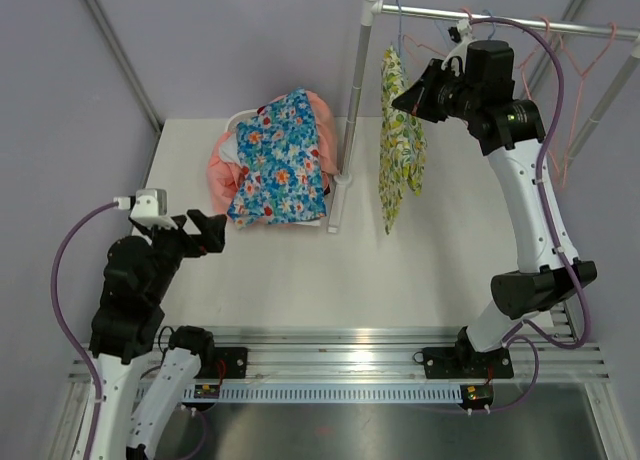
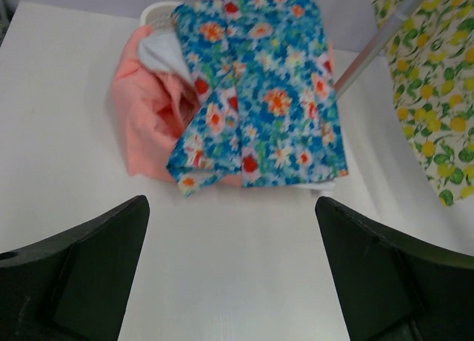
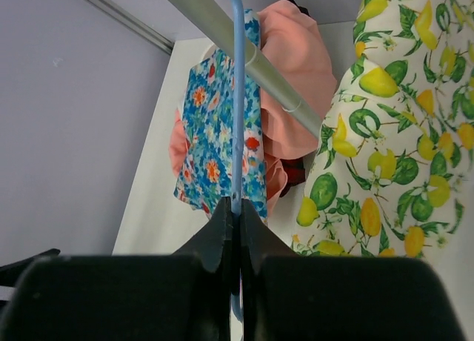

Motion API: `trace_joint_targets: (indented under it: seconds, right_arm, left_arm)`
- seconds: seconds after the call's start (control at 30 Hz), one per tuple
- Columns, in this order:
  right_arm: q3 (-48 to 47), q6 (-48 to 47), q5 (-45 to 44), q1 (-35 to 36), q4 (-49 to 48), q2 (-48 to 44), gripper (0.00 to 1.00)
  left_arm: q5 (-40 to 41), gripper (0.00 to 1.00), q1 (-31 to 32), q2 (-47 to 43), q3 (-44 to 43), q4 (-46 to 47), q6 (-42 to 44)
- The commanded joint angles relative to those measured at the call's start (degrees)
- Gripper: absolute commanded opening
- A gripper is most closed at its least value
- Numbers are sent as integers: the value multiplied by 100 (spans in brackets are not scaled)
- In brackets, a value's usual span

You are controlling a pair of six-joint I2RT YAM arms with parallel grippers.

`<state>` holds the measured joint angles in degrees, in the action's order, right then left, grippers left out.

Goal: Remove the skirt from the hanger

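So the right claw is clenched tight on the blue hanger, just below the rail. The lemon-print skirt hangs off that hanger, right beside the claw. The left claw is wide open, holding nothing, over the table near the pile of clothes.

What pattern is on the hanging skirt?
The skirt shows yellow lemons and green leaves on white; right wrist view is clearest.
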<state>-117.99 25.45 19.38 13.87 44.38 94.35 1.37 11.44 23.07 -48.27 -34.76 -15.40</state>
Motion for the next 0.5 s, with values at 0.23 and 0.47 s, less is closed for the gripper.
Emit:
trace_joint_targets:
  seconds: [0.23, 0.47]
  right_arm:
    - [-40, 293, 84, -7, -96, -1399, 0]
    - [409, 513, 137, -16, 52, -1902, 0]
  left_arm:
    - [-1738, 99, 2192, 3272, -1930, 2202, 236]
    - [-1069, 99, 4206, 4704, -1861, 3974, 72]
